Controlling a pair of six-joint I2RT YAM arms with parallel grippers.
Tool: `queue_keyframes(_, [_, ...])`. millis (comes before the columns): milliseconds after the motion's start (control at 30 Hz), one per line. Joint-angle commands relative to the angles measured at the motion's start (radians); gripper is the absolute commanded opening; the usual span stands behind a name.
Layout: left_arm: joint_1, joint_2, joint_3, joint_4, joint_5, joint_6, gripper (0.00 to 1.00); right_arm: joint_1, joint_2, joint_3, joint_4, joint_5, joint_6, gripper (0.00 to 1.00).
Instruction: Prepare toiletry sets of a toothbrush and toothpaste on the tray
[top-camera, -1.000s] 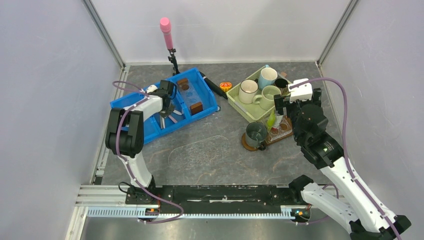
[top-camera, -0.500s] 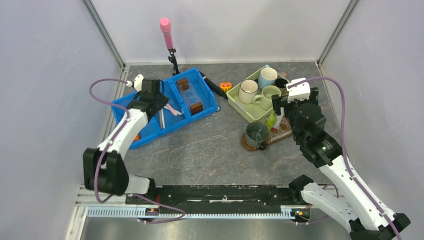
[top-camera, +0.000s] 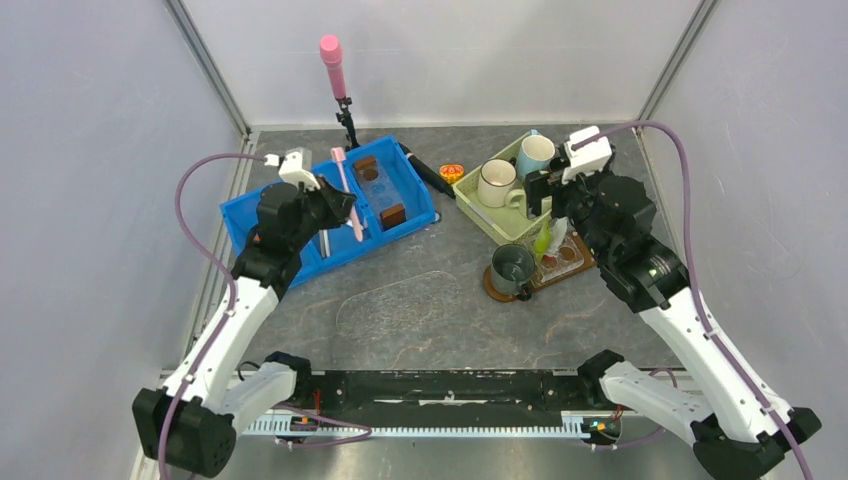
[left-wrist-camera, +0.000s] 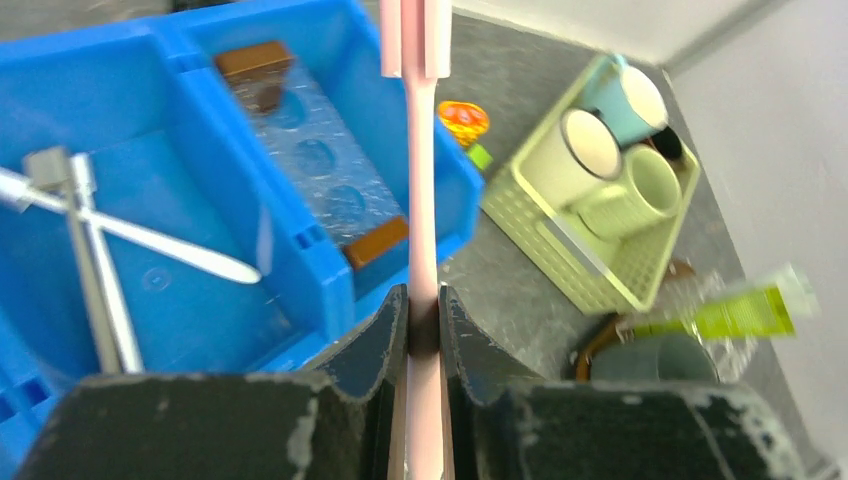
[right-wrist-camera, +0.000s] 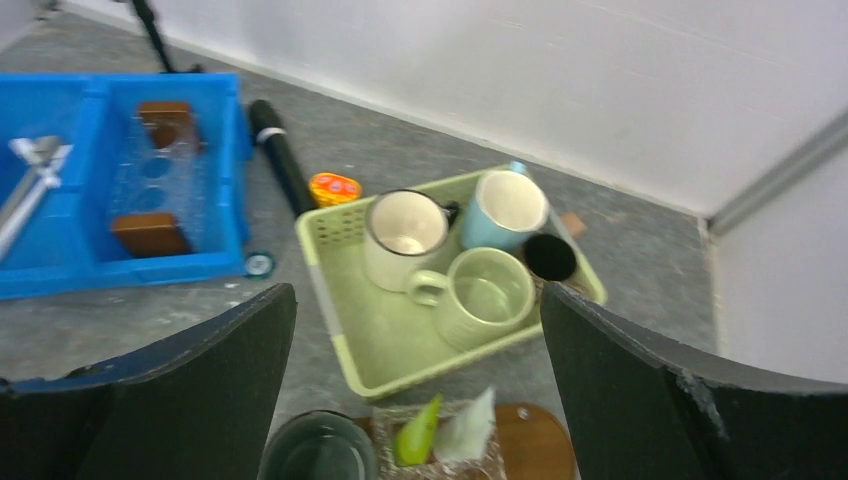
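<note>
Since a second ago, when your left tool (left-wrist-camera: 423, 310) was down inside the blue bin (top-camera: 262, 215) at the left of the bench, it has risen clear of it. Its fingers are pressed onto the pink toothbrush (left-wrist-camera: 421, 200), pinching the handle near the middle, and the brush is roughly level above the bin. A few pale slim items (left-wrist-camera: 95, 270) lie crossed in one compartment below.

That likely means the pick is done. What seems to remain is carrying the brush rightward across the bench to the tray.

Right of centre, the pale green basket (top-camera: 468, 200) holds several mugs. Just in front of it is the tray (top-camera: 572, 262), a dark-brown wooden board. At its left end sits a dark mug (top-camera: 512, 268), and a green tube (top-camera: 543, 240) rests beside that mug.

Your right tool (right-wrist-camera: 418, 290) is spread wide and holds nothing. It has drifted from above the tray back toward the basket.

No brand or writing can be read anywhere, and the print on the tube is blurred.
</note>
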Motion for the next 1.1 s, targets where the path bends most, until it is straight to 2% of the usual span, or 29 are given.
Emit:
queue_keyframes(0, [-0.078, -0.072, -0.035, 0.080, 0.168, 0.210, 0.02, 0.002, 0.064, 0.091, -0.032, -0.221, 0.068, 0.98])
queue_keyframes(200, [-0.276, -0.145, -0.086, 0.066, 0.150, 0.346, 0.02, 0.016, 0.118, 0.081, 0.002, -0.401, 0.162, 0.98])
queue_keyframes(333, [-0.393, -0.150, -0.093, 0.050, 0.054, 0.349, 0.02, 0.040, 0.134, 0.049, 0.068, -0.469, 0.245, 0.98])
queue_keyframes(700, [-0.562, -0.105, -0.082, 0.063, -0.095, 0.394, 0.02, 0.087, 0.166, 0.005, 0.199, -0.539, 0.408, 0.99])
queue_keyframes(1000, [-0.699, -0.023, -0.030, 0.067, -0.238, 0.458, 0.02, 0.092, 0.199, -0.048, 0.274, -0.528, 0.506, 0.99])
queue_keyframes(1067, [-0.727, -0.009, -0.021, 0.074, -0.286, 0.474, 0.02, 0.093, 0.202, -0.057, 0.281, -0.519, 0.527, 0.95])
